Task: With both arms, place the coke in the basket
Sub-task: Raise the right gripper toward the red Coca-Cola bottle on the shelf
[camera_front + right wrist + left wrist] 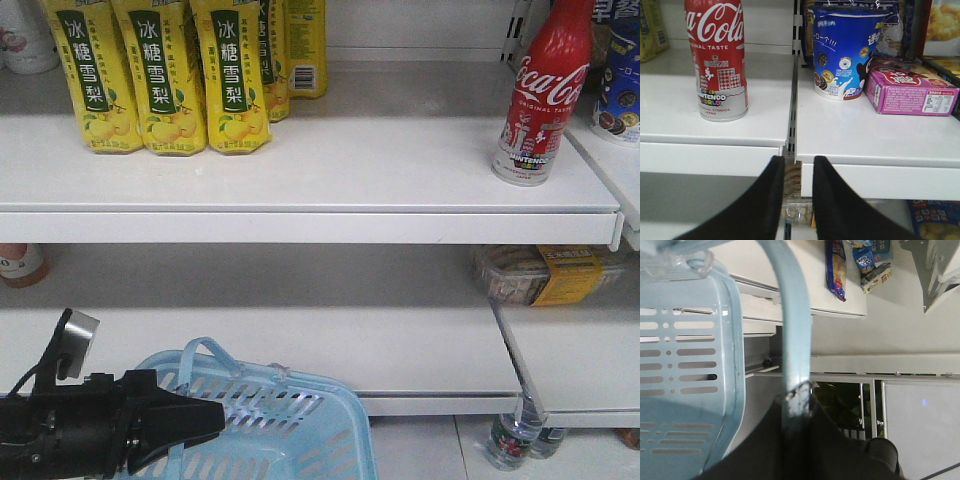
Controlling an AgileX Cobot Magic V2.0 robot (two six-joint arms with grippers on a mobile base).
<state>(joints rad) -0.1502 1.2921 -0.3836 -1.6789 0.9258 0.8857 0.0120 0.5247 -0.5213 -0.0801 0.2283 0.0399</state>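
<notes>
The left wrist view shows the left gripper [797, 402] pinching the handle [790, 315] of the one basket [732, 340]; the right gripper [798, 172], slightly spread, faces one coke [717, 60].

White shelf [380, 155], yellow drink bottles [165, 75] at left, coke [540, 95] upright at right

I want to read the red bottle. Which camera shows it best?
Right wrist view: the red bottle is close, label readable, top cut off. Front view shows it smaller. Left wrist view misses it.
</notes>
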